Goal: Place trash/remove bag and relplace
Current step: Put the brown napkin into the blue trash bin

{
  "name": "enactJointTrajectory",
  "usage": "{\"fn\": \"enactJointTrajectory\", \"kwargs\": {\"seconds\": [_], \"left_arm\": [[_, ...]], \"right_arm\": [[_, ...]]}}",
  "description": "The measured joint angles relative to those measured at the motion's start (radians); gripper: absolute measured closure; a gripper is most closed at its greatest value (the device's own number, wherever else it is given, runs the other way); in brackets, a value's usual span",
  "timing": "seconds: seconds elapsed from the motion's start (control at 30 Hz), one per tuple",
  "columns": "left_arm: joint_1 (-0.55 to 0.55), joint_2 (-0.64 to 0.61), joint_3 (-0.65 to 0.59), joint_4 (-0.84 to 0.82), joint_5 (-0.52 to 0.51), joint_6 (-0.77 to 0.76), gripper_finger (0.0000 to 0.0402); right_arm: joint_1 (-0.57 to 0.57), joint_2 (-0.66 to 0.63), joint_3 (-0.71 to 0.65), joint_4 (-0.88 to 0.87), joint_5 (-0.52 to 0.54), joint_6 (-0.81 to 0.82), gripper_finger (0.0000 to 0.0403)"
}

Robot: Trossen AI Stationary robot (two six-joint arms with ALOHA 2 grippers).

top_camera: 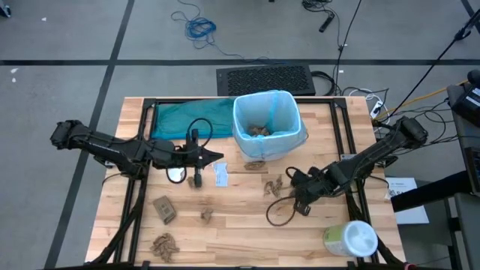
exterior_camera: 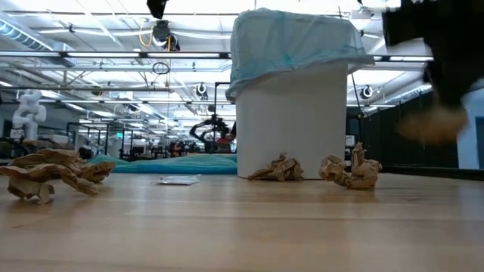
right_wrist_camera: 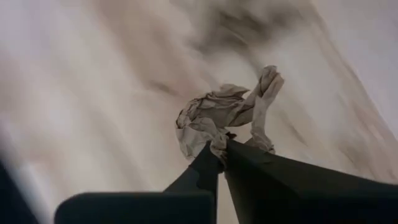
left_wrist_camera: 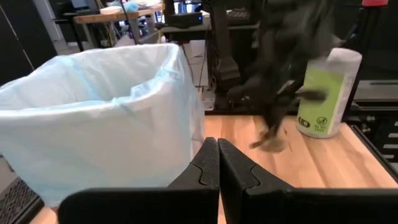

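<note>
Brown wad (right_wrist_camera: 225,115) pinched in right tool (right_wrist_camera: 219,155), wrist and low views

Closed left pincer (left_wrist_camera: 218,163) facing blue-lined bin (left_wrist_camera: 99,118), wipes tub (left_wrist_camera: 326,93) beyond

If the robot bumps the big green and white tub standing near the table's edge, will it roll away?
Probably not. The wipes tub looks round but stands upright in the left wrist view, so a nudge could sooner slide or tip it, perhaps off the nearby table edge. The left wrist view shows a smooth plastic wall, likely slippery to pinch. How heavy it is cannot be told.
</note>
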Motion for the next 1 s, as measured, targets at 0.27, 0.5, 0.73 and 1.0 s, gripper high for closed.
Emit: {"fn": "enactJointTrajectory", "kwargs": {"seconds": [0.27,0.5,0.73,1.0], "left_arm": [[0.000,-0.027,0.000,-0.155,-0.003,-0.071,0.0402],[-0.003,-0.060,0.025,-0.377,-0.003,-0.158,0.0402],[0.000,-0.053,0.066,-0.540,0.032,-0.185,0.0402],[0.000,-0.053,0.066,-0.629,0.054,-0.297,0.0402]], "right_arm": [[0.021,-0.001,0.419,-0.038,0.309,-0.391,0.0401],[-0.109,-0.001,0.638,-0.070,0.598,-0.706,0.0402],[-0.385,0.005,0.662,-0.122,0.531,-0.788,0.0403],[-0.562,0.062,0.662,-0.134,0.297,-0.835,0.0345]]}}
